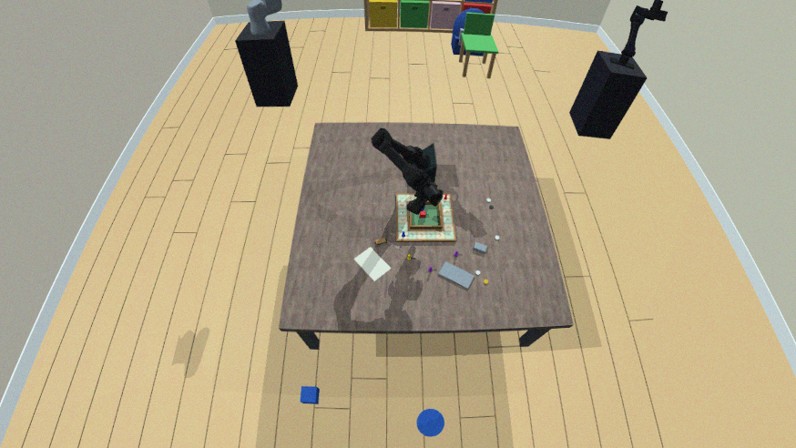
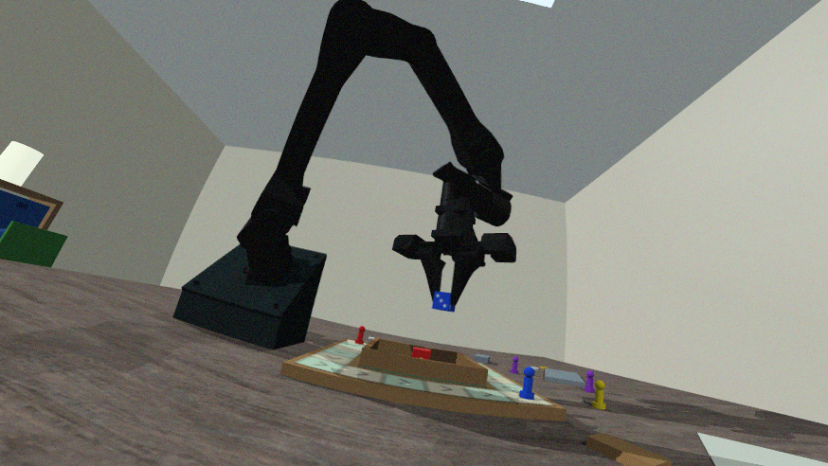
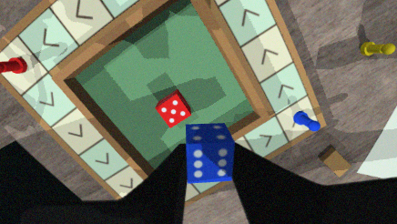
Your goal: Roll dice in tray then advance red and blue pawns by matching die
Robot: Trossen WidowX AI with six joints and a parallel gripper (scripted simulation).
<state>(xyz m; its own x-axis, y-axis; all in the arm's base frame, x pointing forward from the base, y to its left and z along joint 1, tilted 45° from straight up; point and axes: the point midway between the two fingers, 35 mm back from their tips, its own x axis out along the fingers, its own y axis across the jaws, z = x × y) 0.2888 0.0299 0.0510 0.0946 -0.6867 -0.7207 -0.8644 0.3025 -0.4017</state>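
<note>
Playroom or classroom by the look: green chair (image 1: pixel 478 43), cubby shelf (image 1: pixel 365 16) of coloured bins, blue ball (image 1: pixel 430 422) on plank floor; robot arms on black pedestals suggest lab use

Table (image 1: pixel 333 167) (image 2: pixel 86 358): dark wood-look top
Middle: game board (image 1: pixel 398 222) (image 2: pixel 405 399) (image 3: pixel 314 97), flat
Beside board: yellow pawn (image 1: pixel 409 257) (image 2: pixel 600 395) (image 3: pixel 377 48), brown block (image 1: pixel 381 241) (image 2: pixel 625 450) (image 3: pixel 335 161)
Near block: pale sheet (image 1: pixel 372 263) (image 2: pixel 753 451) (image 3: pixel 384 150)
Other side: two purple pawns, two grey slabs, small discs
Back: black arm base (image 1: pixel 431 153) (image 2: pixel 231 309)

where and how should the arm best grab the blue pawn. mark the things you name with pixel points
Likely best: the blue pawn's (image 1: pixel 403 234) (image 2: pixel 527 384) (image 3: pixel 307 121) narrow neck below the round head, from above, fingers either side. It stands upright at the board's (image 1: pixel 425 238) (image 2: pixel 405 397) (image 3: pixel 298 64) corner, outside the tray wall.
</note>
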